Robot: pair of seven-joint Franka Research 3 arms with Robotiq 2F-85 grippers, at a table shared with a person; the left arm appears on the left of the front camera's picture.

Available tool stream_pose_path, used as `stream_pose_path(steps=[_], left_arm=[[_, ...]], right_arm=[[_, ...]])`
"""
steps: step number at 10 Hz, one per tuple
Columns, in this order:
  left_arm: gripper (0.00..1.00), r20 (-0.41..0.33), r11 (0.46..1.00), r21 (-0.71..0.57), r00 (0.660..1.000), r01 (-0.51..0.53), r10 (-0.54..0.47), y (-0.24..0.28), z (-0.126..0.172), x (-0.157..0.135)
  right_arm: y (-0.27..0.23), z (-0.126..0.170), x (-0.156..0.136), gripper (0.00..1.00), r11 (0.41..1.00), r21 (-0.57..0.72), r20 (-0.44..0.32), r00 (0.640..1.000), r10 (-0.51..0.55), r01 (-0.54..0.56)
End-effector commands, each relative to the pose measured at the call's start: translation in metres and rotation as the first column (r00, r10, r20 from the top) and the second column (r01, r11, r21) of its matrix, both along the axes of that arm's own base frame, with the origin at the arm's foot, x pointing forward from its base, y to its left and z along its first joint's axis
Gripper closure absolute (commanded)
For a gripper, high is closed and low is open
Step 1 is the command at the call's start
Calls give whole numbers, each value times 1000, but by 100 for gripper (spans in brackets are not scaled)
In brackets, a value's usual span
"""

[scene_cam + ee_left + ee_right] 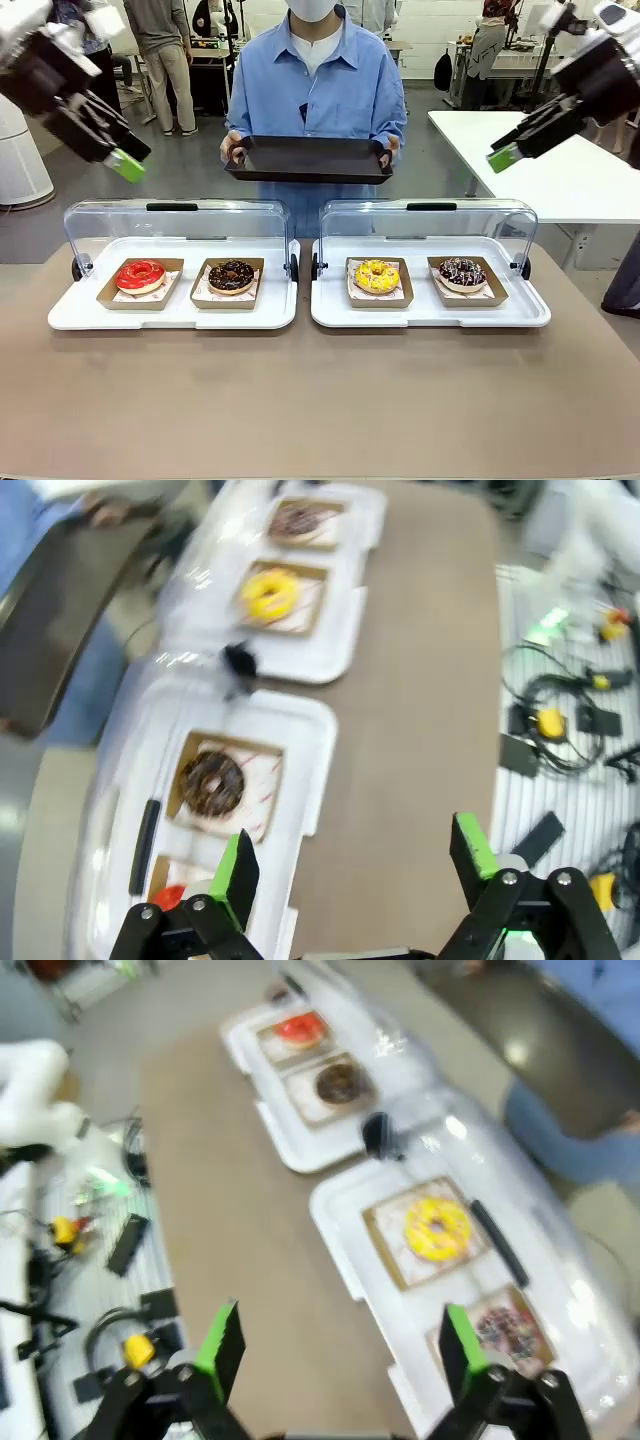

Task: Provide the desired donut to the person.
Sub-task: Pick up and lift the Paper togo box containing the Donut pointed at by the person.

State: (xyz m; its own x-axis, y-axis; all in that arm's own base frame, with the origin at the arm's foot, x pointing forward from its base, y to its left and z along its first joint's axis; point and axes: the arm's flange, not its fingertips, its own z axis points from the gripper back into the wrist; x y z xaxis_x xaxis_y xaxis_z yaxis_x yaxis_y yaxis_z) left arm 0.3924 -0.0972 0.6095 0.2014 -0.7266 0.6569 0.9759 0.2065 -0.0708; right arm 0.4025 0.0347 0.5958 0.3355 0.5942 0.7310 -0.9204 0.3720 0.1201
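Both arms are up high. Left fingers (pixel 128 165) and right fingers (pixel 503 158) are spread wide, nothing held. Person (pixel 320 90) at 12 o'clock holds out a black tray (pixel 308 158) and isn't pointing, so I can't tell which donut is wanted. Red donut (pixel 140 274) and chocolate donut (pixel 231 276) at 11 o'clock sit nearer the left arm. Yellow donut (pixel 377 275) and sprinkled donut (pixel 461 271) at 1 o'clock sit nearer the right. They're round, so there's no axis to align.

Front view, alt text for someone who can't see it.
A person in a light blue shirt holds a black rectangular tray behind four boxed donuts on white serving trays. The left gripper and right gripper hover open above.
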Motion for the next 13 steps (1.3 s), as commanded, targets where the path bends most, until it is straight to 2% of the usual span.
stream_pose_path(steps=[1, 2, 4, 6, 8, 10, 13], left_arm=[[0, -26, 992, -80, 995, 98, -101, 34, 5, 17], [0, -11, 984, -156, 996, 89, -92, 53, 7, 22], [0, -34, 957, -279, 995, 79, -92, 96, 4, 37], [0, -43, 936, -346, 996, 60, -80, 120, -8, 45], [0, -24, 909, -417, 999, 29, -42, 149, -28, 46], [0, -2, 884, -467, 999, -35, 38, 179, -42, 32], [0, 51, 879, -465, 988, -108, 148, 209, -44, 12]], right_arm=[[-26, -10, 27, 0, 987, 113, -82, 989, 127, -117], [-43, -16, 31, 0, 974, 178, -60, 986, 155, -142], [-76, -30, 34, 0, 938, 277, 15, 977, 213, -209], [-100, -46, 32, 0, 927, 321, 77, 981, 178, -193], [-118, -52, 27, 0, 924, 351, 94, 987, 128, -153], [-125, -52, 13, 0, 935, 336, 97, 992, 82, -110], [-136, -51, -4, 0, 949, 311, 87, 996, 17, -44]])
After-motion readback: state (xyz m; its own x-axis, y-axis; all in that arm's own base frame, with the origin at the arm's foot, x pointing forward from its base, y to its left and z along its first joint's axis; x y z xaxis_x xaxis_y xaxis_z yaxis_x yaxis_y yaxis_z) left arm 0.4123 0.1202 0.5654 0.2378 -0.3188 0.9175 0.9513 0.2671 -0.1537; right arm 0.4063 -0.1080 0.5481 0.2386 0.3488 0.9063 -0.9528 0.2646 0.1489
